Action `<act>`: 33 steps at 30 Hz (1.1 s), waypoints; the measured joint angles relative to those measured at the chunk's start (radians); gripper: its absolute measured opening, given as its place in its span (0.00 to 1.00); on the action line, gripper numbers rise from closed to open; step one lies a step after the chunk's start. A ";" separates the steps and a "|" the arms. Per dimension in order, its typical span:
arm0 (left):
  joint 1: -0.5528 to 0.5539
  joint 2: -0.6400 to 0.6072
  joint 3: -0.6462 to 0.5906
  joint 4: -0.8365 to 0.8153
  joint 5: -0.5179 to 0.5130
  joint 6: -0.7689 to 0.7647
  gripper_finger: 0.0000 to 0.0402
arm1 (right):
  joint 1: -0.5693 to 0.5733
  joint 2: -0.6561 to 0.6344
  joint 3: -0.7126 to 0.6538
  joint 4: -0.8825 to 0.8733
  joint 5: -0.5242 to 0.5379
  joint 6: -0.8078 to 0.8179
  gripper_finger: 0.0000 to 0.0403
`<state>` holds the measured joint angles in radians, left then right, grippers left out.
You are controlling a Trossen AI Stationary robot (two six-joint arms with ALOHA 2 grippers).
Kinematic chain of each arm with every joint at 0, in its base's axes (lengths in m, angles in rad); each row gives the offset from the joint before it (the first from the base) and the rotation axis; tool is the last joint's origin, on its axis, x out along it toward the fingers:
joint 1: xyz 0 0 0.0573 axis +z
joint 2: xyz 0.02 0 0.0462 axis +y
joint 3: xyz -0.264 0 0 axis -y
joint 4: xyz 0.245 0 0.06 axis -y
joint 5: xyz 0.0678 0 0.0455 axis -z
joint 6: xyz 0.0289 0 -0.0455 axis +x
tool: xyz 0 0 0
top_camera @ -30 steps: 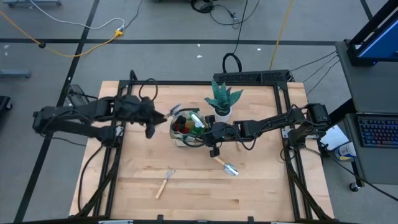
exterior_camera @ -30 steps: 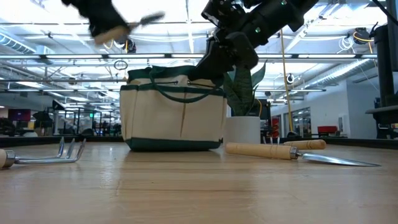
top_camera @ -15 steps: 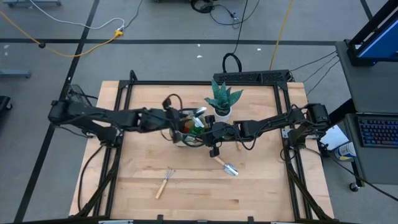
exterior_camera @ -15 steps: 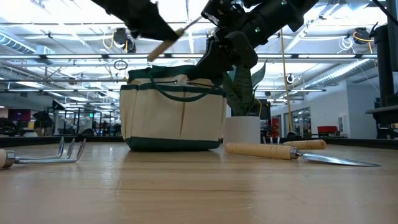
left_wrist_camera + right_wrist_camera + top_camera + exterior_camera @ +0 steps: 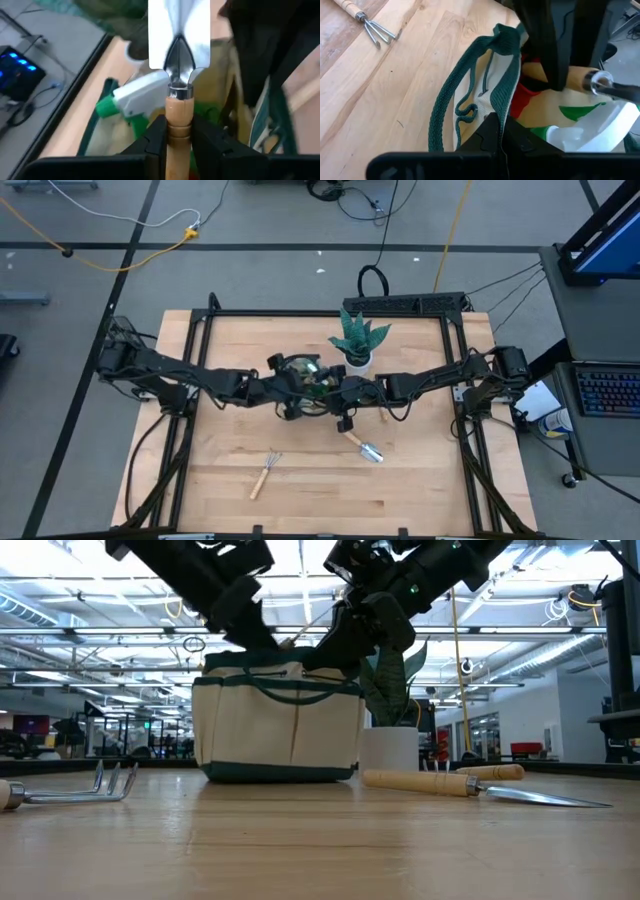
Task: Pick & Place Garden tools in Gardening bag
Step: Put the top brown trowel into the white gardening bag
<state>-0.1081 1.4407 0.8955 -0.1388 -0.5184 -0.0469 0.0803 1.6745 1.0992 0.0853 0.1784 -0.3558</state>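
High view: the bag (image 5: 300, 385) sits mid-worktop (image 5: 420, 490), at seven o'clock from the potted plant (image 5: 357, 340). The left claw (image 5: 177, 135) pinches a trowel (image 5: 179, 60) by its wooden handle over the bag's mouth. The right claw (image 5: 502, 131) seems clamped on the bag's green rim. A rake (image 5: 264, 472) and a second trowel (image 5: 363, 447) lie apart.

No readable text, label, brand, number or sign anywhere: none on tools, bag, table, arms or the room behind
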 joint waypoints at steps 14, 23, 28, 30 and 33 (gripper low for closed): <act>0.002 -0.011 0.000 -0.098 0.126 0.034 0.42 | 0.000 0.000 0.000 0.008 0.000 -0.005 0.00; 0.019 -0.043 0.000 -0.091 0.128 0.034 0.61 | 0.000 0.000 0.000 0.008 0.000 0.000 0.00; 0.026 -0.090 0.000 -0.089 0.236 0.011 0.58 | 0.000 0.000 0.000 0.008 0.000 -0.001 0.00; 0.036 -0.093 0.000 -0.088 0.288 -0.001 0.54 | 0.000 0.000 0.000 0.008 0.000 -0.005 0.00; 0.064 -0.093 0.000 -0.083 0.335 -0.008 0.47 | 0.000 0.000 0.000 0.008 0.000 -0.005 0.00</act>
<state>-0.0446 1.3479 0.8951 -0.2222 -0.1837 -0.0554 0.0807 1.6745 1.0992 0.0933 0.1780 -0.3610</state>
